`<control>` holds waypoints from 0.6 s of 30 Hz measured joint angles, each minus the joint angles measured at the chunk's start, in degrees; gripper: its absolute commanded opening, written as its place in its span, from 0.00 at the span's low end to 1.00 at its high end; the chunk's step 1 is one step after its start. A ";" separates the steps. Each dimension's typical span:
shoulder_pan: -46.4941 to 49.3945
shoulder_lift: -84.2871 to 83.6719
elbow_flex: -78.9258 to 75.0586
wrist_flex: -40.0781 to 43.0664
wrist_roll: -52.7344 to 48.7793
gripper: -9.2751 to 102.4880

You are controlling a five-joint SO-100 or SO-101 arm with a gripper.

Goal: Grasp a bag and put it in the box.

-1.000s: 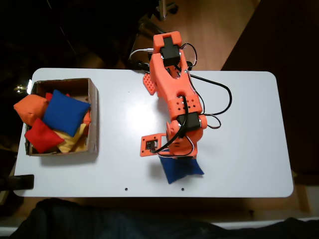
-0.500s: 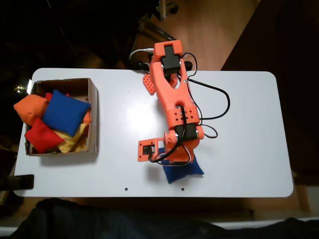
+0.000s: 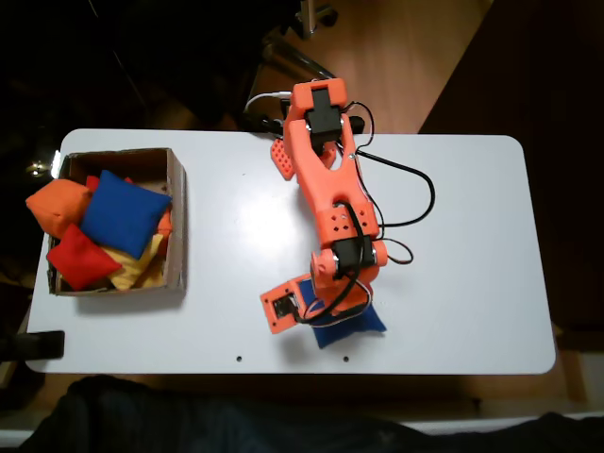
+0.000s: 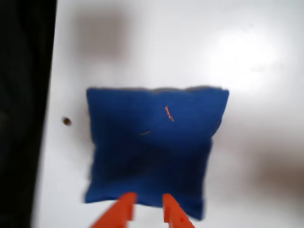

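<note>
Currently, step in hand: the arm is reaching down over the bag [image 4: 149, 147] for the grasp; nothing is lifted yet, judging by the bag lying flat on the table [image 3: 453, 217].

Left of the fixed view: the box [image 3: 176, 203] is sitting near the table's left edge, holding another blue beanbag [image 3: 123, 212], a red beanbag [image 3: 80, 260] and some yellow fabric, with an orange beanbag [image 3: 57, 206] bulging over its left wall.

Centre of the fixed view: the orange arm is stretching from the upper middle of the frame down toward the lower middle, its wrist covering much of the bag [image 3: 344, 326].

Bag's place: it is lying at the lower middle of the table, well apart from the box, and filling the centre of the wrist view.

Gripper: the gripper [image 4: 146, 205] is showing two orange fingertips at the bottom edge of the wrist view, standing narrowly apart over the bag's near edge and holding nothing.

Next move: it probably calls for opening wider, dropping onto the fabric, pinching a fold, then lifting and swinging left to the box.

Change from earlier: the wrist is sitting lower in the fixed view, further over the bag, than a second ago; the bag and box are unmoved.
</note>
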 measured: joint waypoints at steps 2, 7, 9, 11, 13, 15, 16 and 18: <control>0.00 -0.35 0.00 0.44 -0.18 0.32; 0.35 -1.76 0.00 2.11 -0.97 0.42; 0.70 -2.29 0.00 2.72 -1.05 0.46; 0.97 -2.46 0.00 3.16 -1.23 0.51; 1.23 -2.46 0.00 3.52 -1.76 0.55; 1.58 -2.46 0.00 3.78 -1.76 0.59; 1.76 -2.46 0.00 3.96 -1.76 0.62; 1.93 -2.46 0.00 4.39 -1.76 0.64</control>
